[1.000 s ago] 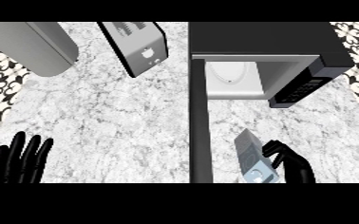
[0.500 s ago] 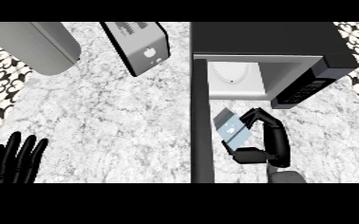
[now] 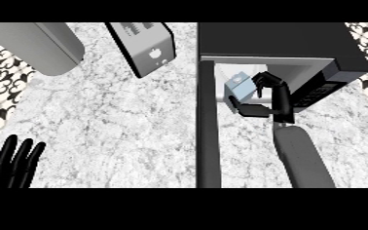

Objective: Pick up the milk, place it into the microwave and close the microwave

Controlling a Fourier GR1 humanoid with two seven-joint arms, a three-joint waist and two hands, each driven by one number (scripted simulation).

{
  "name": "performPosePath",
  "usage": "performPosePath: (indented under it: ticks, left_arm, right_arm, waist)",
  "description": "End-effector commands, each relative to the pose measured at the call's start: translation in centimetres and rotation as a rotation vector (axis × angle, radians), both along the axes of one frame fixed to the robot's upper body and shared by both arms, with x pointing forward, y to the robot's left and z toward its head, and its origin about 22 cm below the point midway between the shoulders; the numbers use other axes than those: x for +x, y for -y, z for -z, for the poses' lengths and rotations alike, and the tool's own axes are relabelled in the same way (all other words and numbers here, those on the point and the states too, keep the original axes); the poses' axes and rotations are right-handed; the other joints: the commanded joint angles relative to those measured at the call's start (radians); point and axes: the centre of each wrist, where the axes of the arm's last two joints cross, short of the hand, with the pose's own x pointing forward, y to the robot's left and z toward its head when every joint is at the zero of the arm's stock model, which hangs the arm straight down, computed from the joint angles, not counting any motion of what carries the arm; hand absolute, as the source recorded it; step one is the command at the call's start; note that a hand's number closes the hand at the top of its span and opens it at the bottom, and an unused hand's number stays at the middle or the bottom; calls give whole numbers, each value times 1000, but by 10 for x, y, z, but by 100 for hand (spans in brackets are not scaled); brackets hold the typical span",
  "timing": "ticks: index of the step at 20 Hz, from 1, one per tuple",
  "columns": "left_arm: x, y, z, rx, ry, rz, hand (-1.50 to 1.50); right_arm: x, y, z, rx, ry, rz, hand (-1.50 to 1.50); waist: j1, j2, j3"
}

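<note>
Clutching the milk [image 3: 239, 88], the right hand [image 3: 271, 97] sits at the microwave [image 3: 287, 41] opening, upper right of the frame. At lower left, the left hand [image 3: 19, 162] rests with fingers straight.

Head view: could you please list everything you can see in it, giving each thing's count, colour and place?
milk carton: one, pale blue and white, at the microwave's opening, held by the right hand
microwave: one, black, upper right, cavity open
microwave door: one, dark grey, swung open, edge-on down the middle
toaster: one, black and silver, top centre
cylindrical container: one, grey, upper left
counter: one, white-grey marble
left hand: black, open, resting at lower left
right hand: black, curled round the carton
</note>
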Motion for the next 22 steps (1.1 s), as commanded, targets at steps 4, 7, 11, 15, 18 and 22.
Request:
performPosePath:
  ticks: [4,7,11,15,18,22]
  left_arm:
    - [6,8,10,-12,-1,18,-150]
    - [8,2,4,-8,6,36,-150]
    - [11,4,9,-16,-11,29,-150]
    - [10,3,1,30,4,23,-150]
    - [6,8,7,49,11,7,-150]
    - [10,4,1,55,7,23,-150]
  right_arm:
    - [55,0,-20,-89,-47,105,150]
    - [54,35,-14,-157,-23,174,150]
    - [64,50,-30,-220,34,358,150]
    - [69,46,-31,-363,75,348,150]
    - [73,35,-29,-422,18,267,-150]
    - [82,15,-37,-455,-16,207,-150]
  waist:
    - [18,9,2]
    - [31,16,2]
    - [43,22,3]
    - [51,25,3]
    - [55,22,3]
    - [69,30,4]
